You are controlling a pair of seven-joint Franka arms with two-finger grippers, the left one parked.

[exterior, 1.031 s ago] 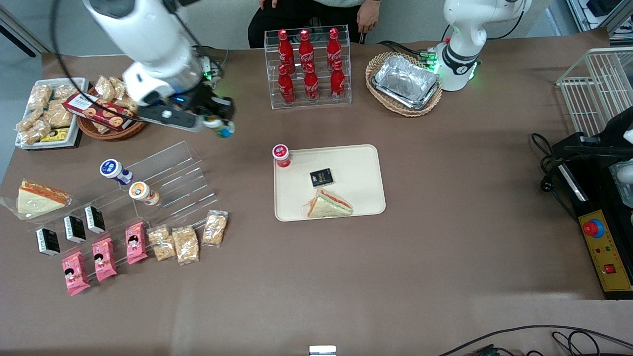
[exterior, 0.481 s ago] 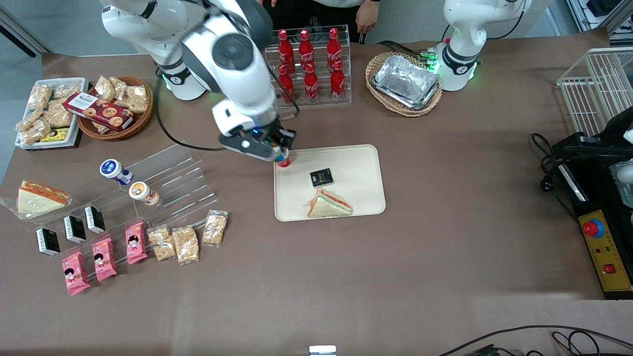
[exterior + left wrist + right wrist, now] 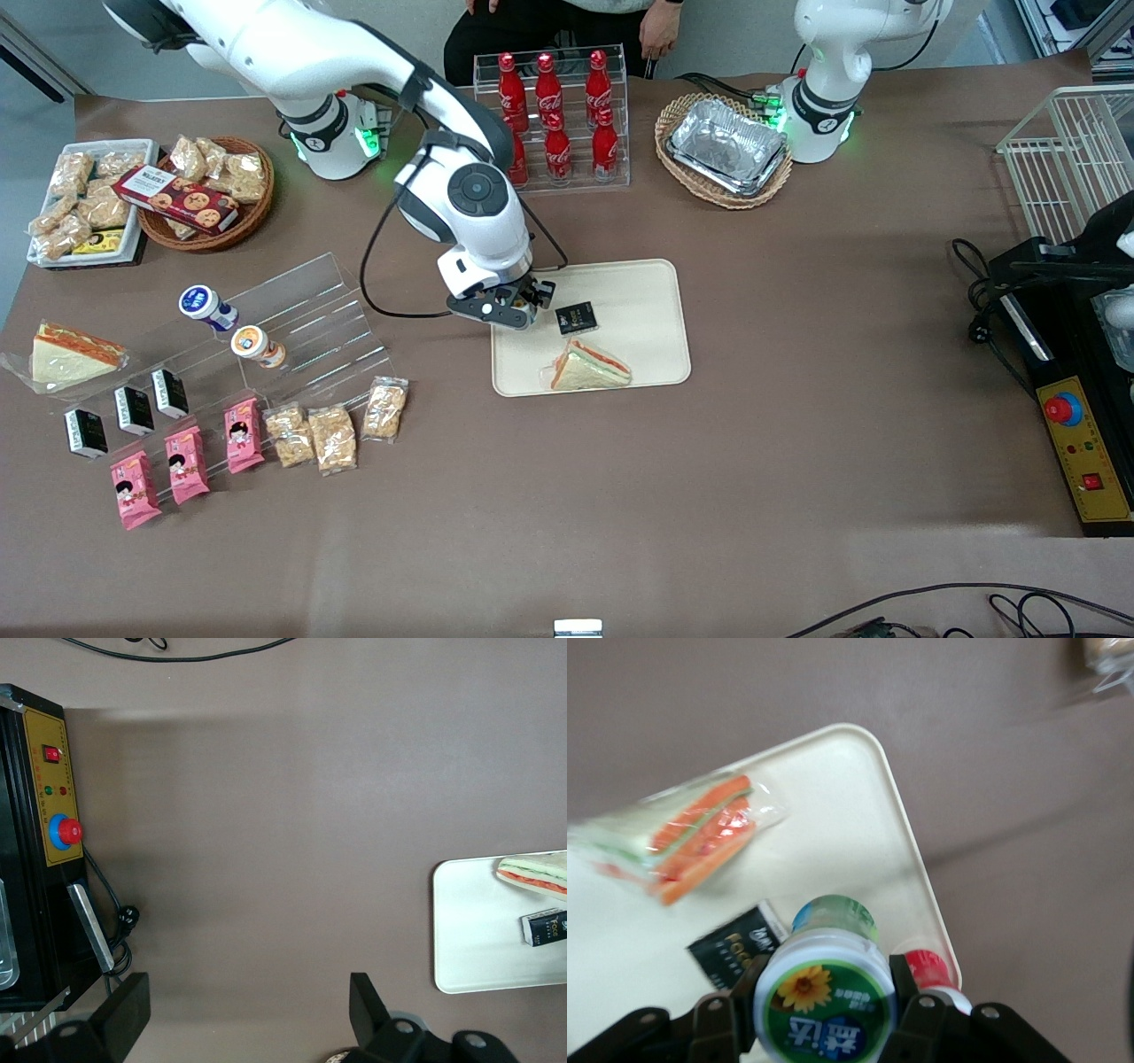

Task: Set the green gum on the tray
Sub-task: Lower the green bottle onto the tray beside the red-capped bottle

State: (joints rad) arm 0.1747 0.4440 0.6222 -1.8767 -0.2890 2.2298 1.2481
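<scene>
I hold gripper (image 3: 507, 312) over tray (image 3: 647, 354) | jaws clamp green gum bottle (image 3: 824, 997) below lid | judged light, rigid, slick plastic; side grip suits.

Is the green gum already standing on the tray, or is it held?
Held: the end effector is shut on the green gum above the tray.
</scene>
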